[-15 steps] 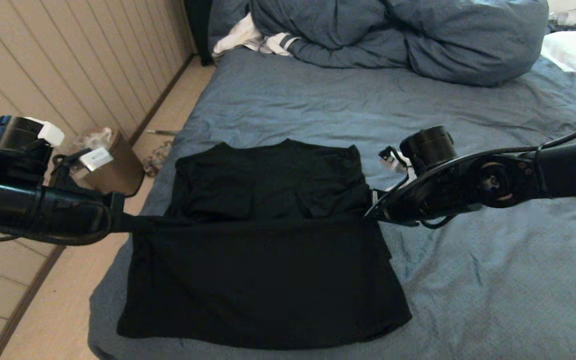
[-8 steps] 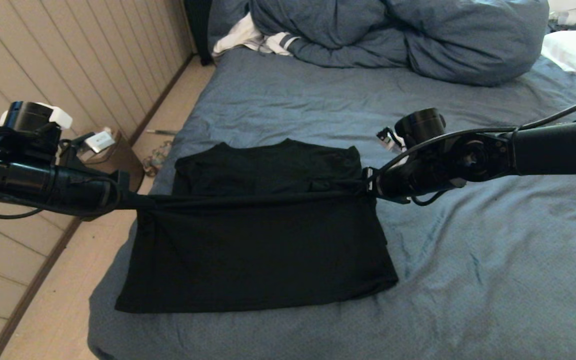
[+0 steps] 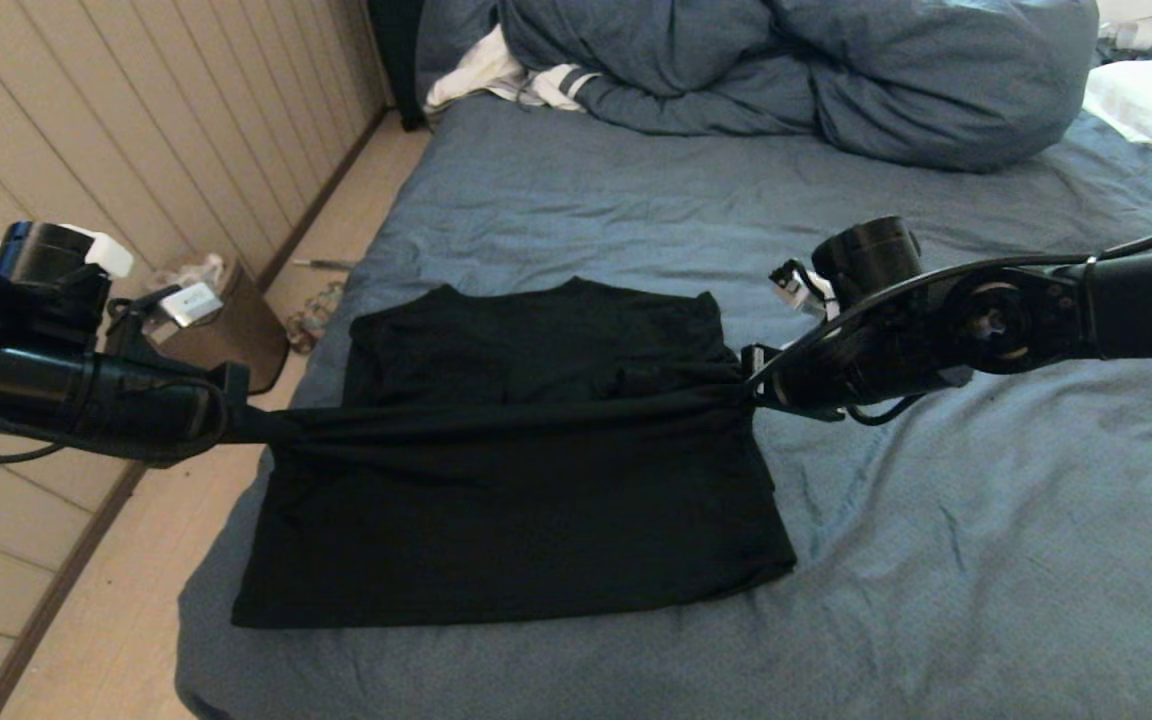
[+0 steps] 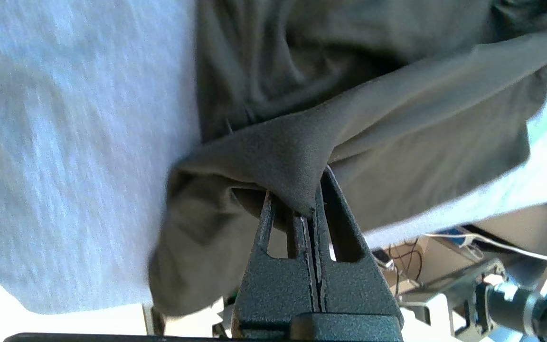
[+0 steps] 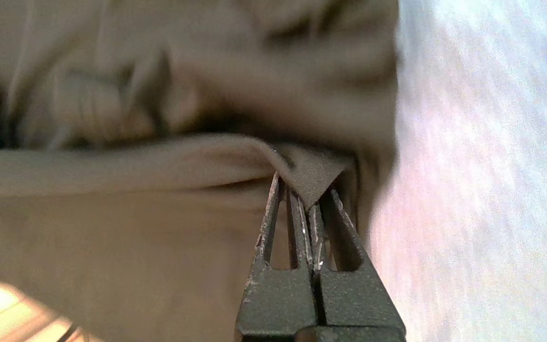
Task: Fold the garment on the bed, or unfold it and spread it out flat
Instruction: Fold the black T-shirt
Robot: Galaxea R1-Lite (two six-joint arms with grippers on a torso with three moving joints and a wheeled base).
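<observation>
1. One bunched blue duvet [image 3: 796, 70] is lying at the far end of the wrinkled slate-blue bed [image 3: 936, 560].
2. The black short-sleeved T-shirt [image 3: 516, 520] is stretching between the left gripper [image 3: 254, 428] and right gripper [image 3: 748, 385], both clenching its raised fold edge.

You won't find any readable text here — no label, brand, number or sign legible in any of the views.

Both arms matte black, loose black cables along them. Left gripper [image 4: 312, 209] and right gripper [image 5: 307, 199]: textured black fingers with triangular cutouts behind the jaws; right's edges scuffed.
</observation>
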